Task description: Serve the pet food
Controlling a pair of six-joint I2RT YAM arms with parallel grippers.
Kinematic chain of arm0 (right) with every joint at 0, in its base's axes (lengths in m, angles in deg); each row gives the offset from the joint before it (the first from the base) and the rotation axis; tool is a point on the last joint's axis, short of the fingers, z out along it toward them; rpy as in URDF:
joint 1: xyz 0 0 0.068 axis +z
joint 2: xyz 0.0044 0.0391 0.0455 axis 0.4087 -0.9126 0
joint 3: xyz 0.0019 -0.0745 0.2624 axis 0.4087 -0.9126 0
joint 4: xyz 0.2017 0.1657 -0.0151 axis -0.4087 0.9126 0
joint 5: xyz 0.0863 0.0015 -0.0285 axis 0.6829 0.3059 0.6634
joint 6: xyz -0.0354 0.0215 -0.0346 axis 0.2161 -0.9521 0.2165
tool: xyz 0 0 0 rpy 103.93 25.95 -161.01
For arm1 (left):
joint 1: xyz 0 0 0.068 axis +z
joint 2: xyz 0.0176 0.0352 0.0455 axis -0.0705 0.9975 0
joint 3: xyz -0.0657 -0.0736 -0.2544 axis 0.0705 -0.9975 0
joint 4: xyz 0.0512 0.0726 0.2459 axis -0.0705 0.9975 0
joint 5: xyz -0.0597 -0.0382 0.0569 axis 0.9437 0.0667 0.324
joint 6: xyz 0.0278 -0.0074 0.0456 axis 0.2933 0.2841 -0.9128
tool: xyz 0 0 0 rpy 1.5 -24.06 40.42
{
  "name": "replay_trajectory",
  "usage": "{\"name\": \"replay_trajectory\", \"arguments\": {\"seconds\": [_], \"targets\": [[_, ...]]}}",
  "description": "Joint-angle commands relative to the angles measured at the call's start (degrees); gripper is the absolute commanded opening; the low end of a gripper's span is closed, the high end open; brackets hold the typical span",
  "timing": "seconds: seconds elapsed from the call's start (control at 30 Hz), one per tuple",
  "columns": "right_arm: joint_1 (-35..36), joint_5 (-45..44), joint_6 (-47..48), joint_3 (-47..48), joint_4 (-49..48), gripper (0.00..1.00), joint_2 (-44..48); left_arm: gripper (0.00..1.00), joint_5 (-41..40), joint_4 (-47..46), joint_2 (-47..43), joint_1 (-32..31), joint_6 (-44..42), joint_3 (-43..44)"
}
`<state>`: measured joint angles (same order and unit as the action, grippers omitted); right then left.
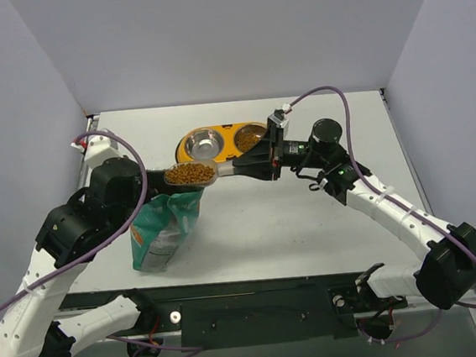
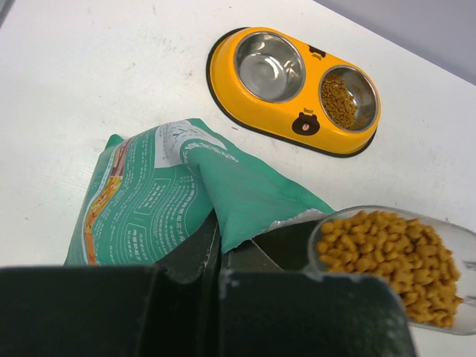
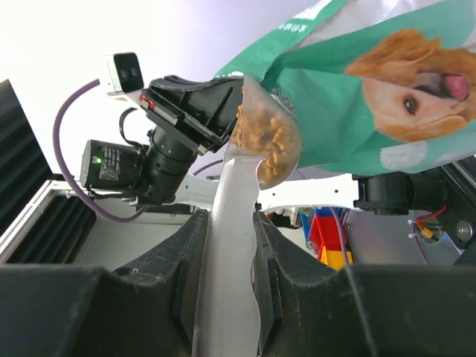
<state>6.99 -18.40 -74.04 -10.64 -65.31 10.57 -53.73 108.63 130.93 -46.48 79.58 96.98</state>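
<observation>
The pet food (image 1: 189, 174) fills a clear scoop held level just above the mouth of the teal bag (image 1: 163, 228). My right gripper (image 1: 250, 167) is shut on the scoop's white handle (image 3: 230, 245), with the kibble (image 3: 262, 137) heaped in the cup ahead of it. My left gripper (image 1: 151, 195) is shut on the bag's torn top edge (image 2: 223, 238) and holds the bag (image 2: 163, 193) upright. In the left wrist view the loaded scoop (image 2: 387, 256) hangs at the lower right. Behind stands the yellow feeder (image 1: 228, 141); some kibble (image 2: 341, 100) lies in its right bowl, and its left bowl (image 2: 268, 67) is bare steel.
The feeder (image 2: 223, 74) sits at the back middle of the white table, just beyond the scoop. White walls close in the table on the left, right and back. My right arm (image 1: 392, 206) arcs across the right half of the table.
</observation>
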Motion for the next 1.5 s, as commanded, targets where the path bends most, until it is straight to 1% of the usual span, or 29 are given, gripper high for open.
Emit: {"name": "replay_trajectory", "arguments": {"seconds": [0.0,0.07,0.13,0.3,0.47,0.57,0.67,0.83,1.0,1.2,1.3,1.33,1.37,1.4,1.43,1.47], "targets": [[-2.98,-0.47,2.94,5.42,0.93,0.00,3.49,0.00,-7.28,-5.71,-1.10,-0.37,2.56,7.27],[-4.65,-0.38,2.77,7.18,0.58,0.00,2.53,0.00,-8.60,-4.21,-0.84,-0.37,3.08,7.80],[-6.06,-0.56,1.54,8.49,-1.78,0.00,1.30,0.00,-9.57,-2.98,-0.74,-0.28,3.44,8.16],[-8.87,-1.34,1.18,12.89,-3.81,0.00,-3.61,0.00,-11.77,0.45,0.05,-0.37,4.58,9.83],[-11.95,-2.49,2.23,15.01,-6.80,0.00,-9.16,0.00,-10.46,0.02,-0.30,-0.37,3.18,10.27],[-13.27,-3.98,4.43,14.92,-7.42,0.00,-13.46,0.00,-9.49,1.50,-0.39,-0.28,3.88,10.70],[-13.80,-5.03,4.61,15.01,-10.40,0.00,-19.16,0.00,-9.14,2.39,-0.74,-0.28,4.32,10.88],[-14.24,-7.06,3.91,15.53,-16.11,0.00,-26.74,0.00,-8.70,0.54,-2.24,-0.28,3.00,10.00],[-14.15,-8.73,4.96,15.97,-17.18,0.00,-34.20,0.00,-7.91,0.54,-2.50,-0.28,3.88,9.65],[-14.06,-10.48,9.53,16.94,-12.44,0.00,-39.83,0.00,-7.99,1.51,-2.41,-0.28,3.79,10.35],[-13.89,-11.98,11.80,17.29,-9.46,0.00,-40.46,0.00,-7.20,1.68,-1.72,-0.37,4.14,10.44],[-13.80,-12.59,12.77,17.90,-6.31,0.00,-40.54,0.00,-6.94,1.69,-1.54,-0.37,4.40,10.53],[-13.71,-13.47,15.92,18.34,-3.41,0.00,-40.37,0.00,-6.85,1.69,-1.10,-0.28,4.49,10.62],[-13.45,-14.00,19.25,19.56,2.45,0.00,-40.28,0.00,-6.85,1.51,-0.66,-0.28,4.58,10.70],[-13.45,-14.53,20.94,20.27,4.51,0.00,-40.45,0.00,-6.76,1.25,-0.48,-0.28,4.49,10.88],[-13.19,-14.79,23.39,21.41,8.80,0.00,-40.54,0.00,-6.76,0.90,-0.13,-0.28,4.32,10.88]]}}
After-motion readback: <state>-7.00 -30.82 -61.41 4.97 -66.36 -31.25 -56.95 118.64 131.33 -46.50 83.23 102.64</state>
